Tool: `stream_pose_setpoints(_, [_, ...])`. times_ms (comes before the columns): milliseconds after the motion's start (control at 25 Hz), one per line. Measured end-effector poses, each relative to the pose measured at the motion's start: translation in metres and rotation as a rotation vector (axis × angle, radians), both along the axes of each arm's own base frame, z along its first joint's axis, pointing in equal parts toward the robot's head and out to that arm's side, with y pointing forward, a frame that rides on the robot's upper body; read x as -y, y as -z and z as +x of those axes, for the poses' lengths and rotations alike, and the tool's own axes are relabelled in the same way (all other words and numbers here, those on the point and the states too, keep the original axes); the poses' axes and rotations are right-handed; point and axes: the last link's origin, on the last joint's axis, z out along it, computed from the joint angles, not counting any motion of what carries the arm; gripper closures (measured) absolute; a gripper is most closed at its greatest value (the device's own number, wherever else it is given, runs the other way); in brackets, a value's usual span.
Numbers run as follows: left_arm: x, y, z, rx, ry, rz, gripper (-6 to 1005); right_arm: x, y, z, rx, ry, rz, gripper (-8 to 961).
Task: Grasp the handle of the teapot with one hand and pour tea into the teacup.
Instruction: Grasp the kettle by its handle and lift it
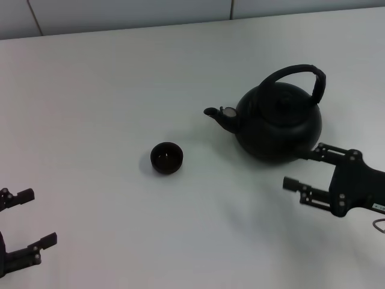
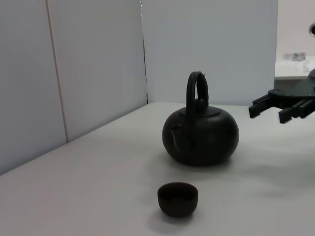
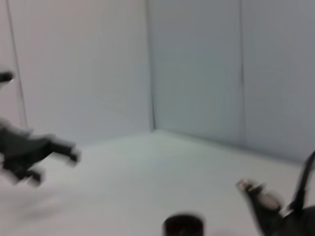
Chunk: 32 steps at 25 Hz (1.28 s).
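The teapot (image 1: 278, 125) stands upright on the right half of the white table (image 1: 108, 96), with the right gripper (image 1: 305, 169) just beside its near right flank. The jaws of this gripper are released and spread; one finger (image 1: 328, 153) hovers near the teapot, with a gap between them, the other finger (image 1: 301, 186) sits farther toward the robot, and nothing is between them. The handle (image 1: 299, 73) arches over the lid, untouched. The short spout (image 1: 215, 114) points toward the robot's left, in the direction of the teacup (image 1: 166, 158).

The teacup stands upright near the table centre, well apart from the teapot. Its interior appears dark, and whether it contains tea cannot be determined. The teapot's lid is on, so its contents are hidden.

The left gripper (image 1: 23, 220) is parked at the near left corner of the head view, with its fingers apart and holding nothing, well apart from both vessels.

The table surface is plain white and matte. Pale panelled walls (image 2: 98, 64) enclose it at the far side.

In the right wrist view, the teapot (image 3: 290, 216) is cut off at the frame edge and the teacup (image 3: 183, 225) is only partly visible; both are blurred. In the left wrist view, the teapot (image 2: 201, 135) and the teacup (image 2: 177, 198) appear whole.
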Motion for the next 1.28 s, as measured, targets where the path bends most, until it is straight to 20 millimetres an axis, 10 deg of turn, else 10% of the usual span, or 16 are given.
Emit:
stream_pose_setpoints(440, [-0.001,-0.003,0.002,0.019,-0.005,0.003,140,0.019,0.021,0.005,-0.171,0.263,0.642,410])
stream_pose_setpoints(1280, [-0.005,-0.006,0.004,0.049,-0.025,0.026,140,0.005,0.036,0.008,-0.141,0.401,0.686,208])
